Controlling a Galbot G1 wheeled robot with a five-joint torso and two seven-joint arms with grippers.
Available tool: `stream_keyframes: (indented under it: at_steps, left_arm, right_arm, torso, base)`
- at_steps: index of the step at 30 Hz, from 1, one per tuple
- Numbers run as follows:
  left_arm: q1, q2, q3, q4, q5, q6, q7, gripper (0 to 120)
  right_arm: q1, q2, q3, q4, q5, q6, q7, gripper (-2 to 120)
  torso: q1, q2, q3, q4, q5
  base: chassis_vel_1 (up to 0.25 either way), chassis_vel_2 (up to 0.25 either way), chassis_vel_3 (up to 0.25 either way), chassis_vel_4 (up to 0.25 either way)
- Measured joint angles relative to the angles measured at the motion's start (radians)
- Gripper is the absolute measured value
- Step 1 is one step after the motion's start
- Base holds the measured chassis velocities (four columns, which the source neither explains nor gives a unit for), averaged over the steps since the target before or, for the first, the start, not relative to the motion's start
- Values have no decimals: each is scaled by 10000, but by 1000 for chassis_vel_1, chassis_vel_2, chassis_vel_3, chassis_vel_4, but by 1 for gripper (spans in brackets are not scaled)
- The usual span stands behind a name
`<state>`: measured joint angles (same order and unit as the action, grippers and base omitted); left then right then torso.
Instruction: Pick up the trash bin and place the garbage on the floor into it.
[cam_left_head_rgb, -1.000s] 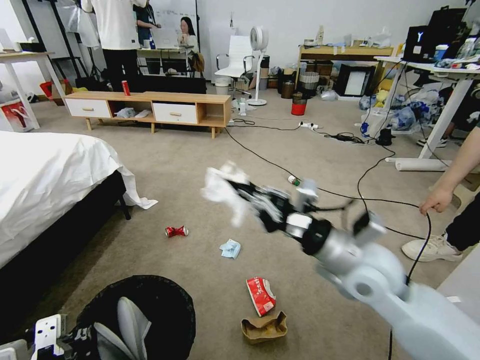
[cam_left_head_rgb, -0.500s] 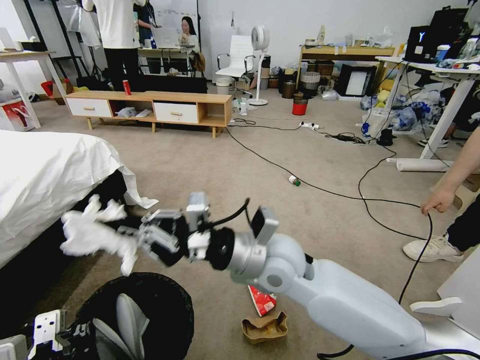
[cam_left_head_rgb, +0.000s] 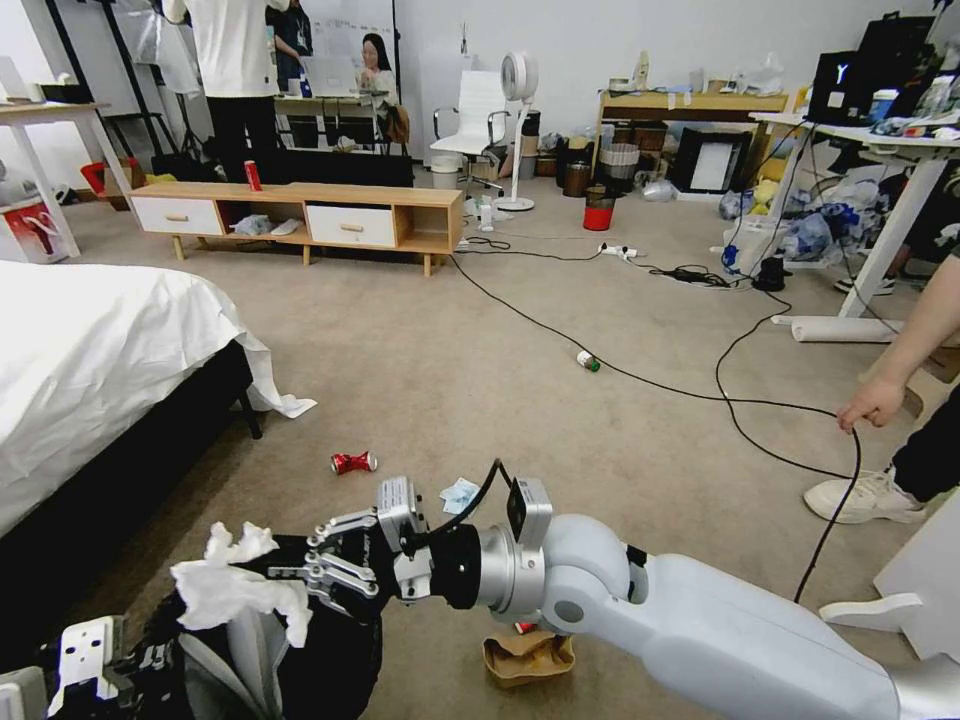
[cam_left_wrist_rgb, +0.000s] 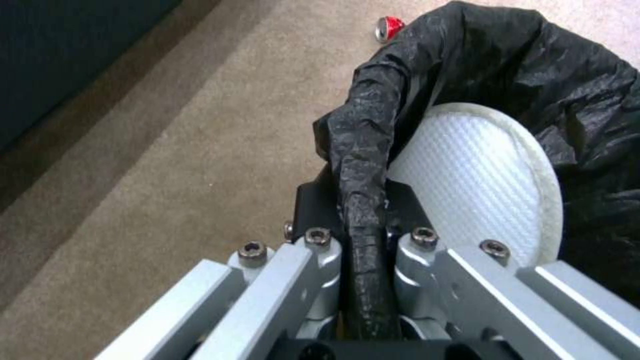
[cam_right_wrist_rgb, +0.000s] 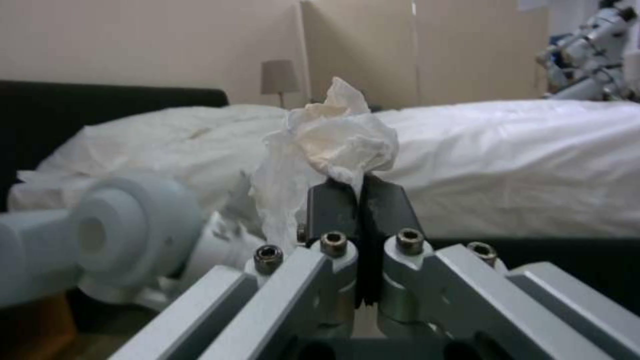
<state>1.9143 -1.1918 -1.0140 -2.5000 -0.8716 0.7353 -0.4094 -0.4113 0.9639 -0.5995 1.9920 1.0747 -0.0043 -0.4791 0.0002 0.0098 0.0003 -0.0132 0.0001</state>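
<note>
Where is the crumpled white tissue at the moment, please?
In the head view the white tissue is pinched in the right gripper, directly above the trash bin, lower left.

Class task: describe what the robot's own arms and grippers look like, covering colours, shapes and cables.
The right arm has smooth, rounded white shells, a silver-and-black wrist and a thin black cable looping over it. The right gripper and left gripper share silver metal linkage bars, hex-socket bolts and flat black pads.
</note>
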Motion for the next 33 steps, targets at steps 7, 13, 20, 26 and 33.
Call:
stream_keyframes:
  at_steps: [7,13,20,26,33]
  left_arm:
    - [40,126,70,0,-149,0,-111,4]
    - [87,165,149,0,-175,0,-151,4]
    - [136,148,131,0,-313,0,-152,4]
    - [233,115,144,0,-655,0,-229,4]
    - [263,90,214,0,-832,0,-294,4]
  right_arm:
    - [-320,-201,16,-165,-460,-184,267,0]
    - [-397,-50,-172,-437,-638,-335,411,0]
    - [-416,25,-372,-816,-1067,-341,550,7]
    - [-581,62,-405,-918,-1145,-337,641,28]
    - [-716,31,-410,-961,-1265,-339,662,54]
  torso:
    - [0,0,0,0,0]
    - [0,0,0,1,-1]
    - [0,0,0,0,-2]
    - [0,0,0,1,-2]
    - [0,0,0,0,-2]
  base:
    - [0,0,0,0]
    - [0,0,0,0]
    - [0,0,0,0]
    - [0,0,0,0]
    - [0,0,0,0]
